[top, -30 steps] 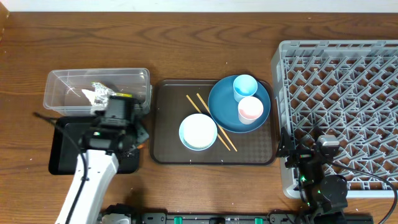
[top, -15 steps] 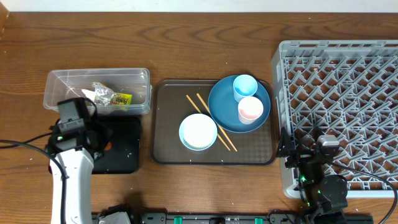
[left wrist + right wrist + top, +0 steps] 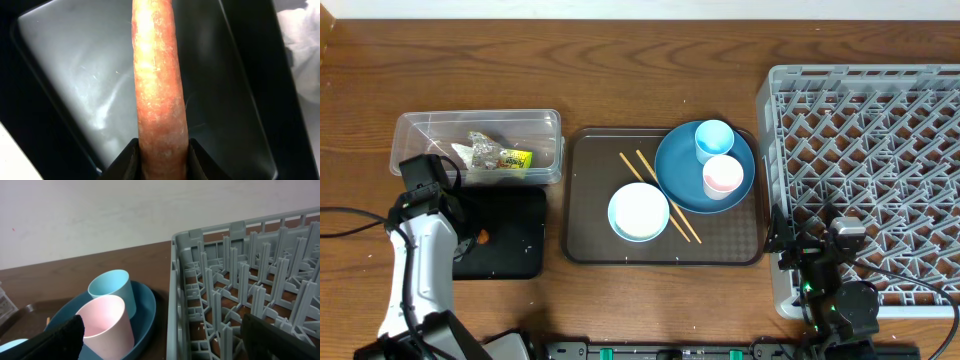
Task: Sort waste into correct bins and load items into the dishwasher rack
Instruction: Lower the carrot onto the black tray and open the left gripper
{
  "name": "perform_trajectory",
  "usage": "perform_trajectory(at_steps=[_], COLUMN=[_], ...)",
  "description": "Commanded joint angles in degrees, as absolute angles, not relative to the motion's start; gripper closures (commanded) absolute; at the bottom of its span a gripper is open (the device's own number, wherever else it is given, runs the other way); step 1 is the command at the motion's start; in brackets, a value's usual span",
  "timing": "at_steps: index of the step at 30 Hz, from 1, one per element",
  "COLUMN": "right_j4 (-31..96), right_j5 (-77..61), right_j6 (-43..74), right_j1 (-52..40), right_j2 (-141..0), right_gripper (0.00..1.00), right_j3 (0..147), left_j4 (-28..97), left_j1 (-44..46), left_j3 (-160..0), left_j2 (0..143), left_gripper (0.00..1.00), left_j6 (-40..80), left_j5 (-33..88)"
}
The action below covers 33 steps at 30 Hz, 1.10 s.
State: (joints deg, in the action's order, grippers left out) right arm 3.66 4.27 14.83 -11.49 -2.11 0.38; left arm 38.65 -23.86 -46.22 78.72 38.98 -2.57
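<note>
My left gripper (image 3: 472, 236) (image 3: 161, 150) is shut on the orange carrot (image 3: 155, 75) (image 3: 483, 237) and holds it over the left part of the shallow black tray (image 3: 515, 215) (image 3: 75, 65). The clear tub (image 3: 545, 125) behind the tray holds crumpled white tissue (image 3: 465, 152) and the yellow-green snack wrapper (image 3: 510, 158). The blue plate (image 3: 682, 175) carries the light blue cup (image 3: 713, 138) (image 3: 112, 287) and the pinkish cup (image 3: 722, 176) (image 3: 105, 325). The white bowl (image 3: 639, 212) and the chopsticks (image 3: 655, 185) lie beside it. My right gripper (image 3: 812, 245) (image 3: 165, 340) is open and empty at the grey rack's (image 3: 870, 180) (image 3: 240, 280) front left corner.
The plate, cups, bowl and chopsticks all sit on a dark brown serving tray (image 3: 590, 245) in the middle of the wooden table. The rack fills the right side. A black cable (image 3: 350, 232) trails left from my left arm.
My left arm has swung left, away from the tub's front and the black tray's right side, carrying the carrot to the tray's left part. The right arm has not moved.
</note>
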Motion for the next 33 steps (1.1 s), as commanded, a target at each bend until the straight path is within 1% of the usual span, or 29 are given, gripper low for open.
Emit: perform_trajectory(at_steps=[1,2,3,4,6,7,15,18,22,26,30,33], right_j4=[3.9,3.9,3.9,3.9,3.9,3.9,3.9,3.9,3.9,3.9,3.9,3.9], right_j5=[4.3,4.3,4.3,4.3,4.3,4.3,4.3,4.3,4.3,4.3,4.3,4.3], right_j6=[14.5,14.5,14.5,14.5,14.5,14.5,14.5,14.5,14.5,14.5,14.5,14.5], right_j1=[-11.4,-11.4,-11.4,-11.4,-11.4,-11.4,-11.4,-11.4,-11.4,-11.4,-11.4,-11.4], right_j2=[-2.0,-2.0,-2.0,-2.0,-2.0,-2.0,-2.1,-2.0,-2.0,-2.0,-2.0,-2.0], right_gripper=[0.01,0.01,0.01,0.01,0.01,0.01,0.01,0.01,0.01,0.01,0.01,0.01], right_j3=[0.3,0.3,0.3,0.3,0.3,0.3,0.3,0.3,0.3,0.3,0.3,0.3], left_j4=[38.2,38.1,38.0,37.8,37.8,37.9,40.4,40.9,42.2,46.5,52.6,56.6], left_j1=[-24.2,-24.2,-24.2,-24.2,-24.2,-24.2,-24.2,-24.2,-24.2,-23.5,-20.5,-16.2], left_j3=[-45.9,-45.9,-45.8,-45.9,-45.9,-45.9,-47.9,-48.4,-48.4,-48.4,-48.4,-48.4], left_j2=[78.7,78.8,78.8,78.8,78.8,78.8,74.1,69.1,61.9,55.6,52.0,50.9], left_gripper=[0.83,0.83,0.77,0.68,0.53,0.51,0.49,0.49,0.49,0.49,0.48,0.48], left_j6=[38.4,38.4,38.4,38.4,38.4,38.2,36.4,32.8,27.1,26.5,23.1,22.4], left_j5=[-3.7,-3.7,-3.7,-3.7,-3.7,-3.7,-2.9,2.2,12.1,18.8,26.0,27.3])
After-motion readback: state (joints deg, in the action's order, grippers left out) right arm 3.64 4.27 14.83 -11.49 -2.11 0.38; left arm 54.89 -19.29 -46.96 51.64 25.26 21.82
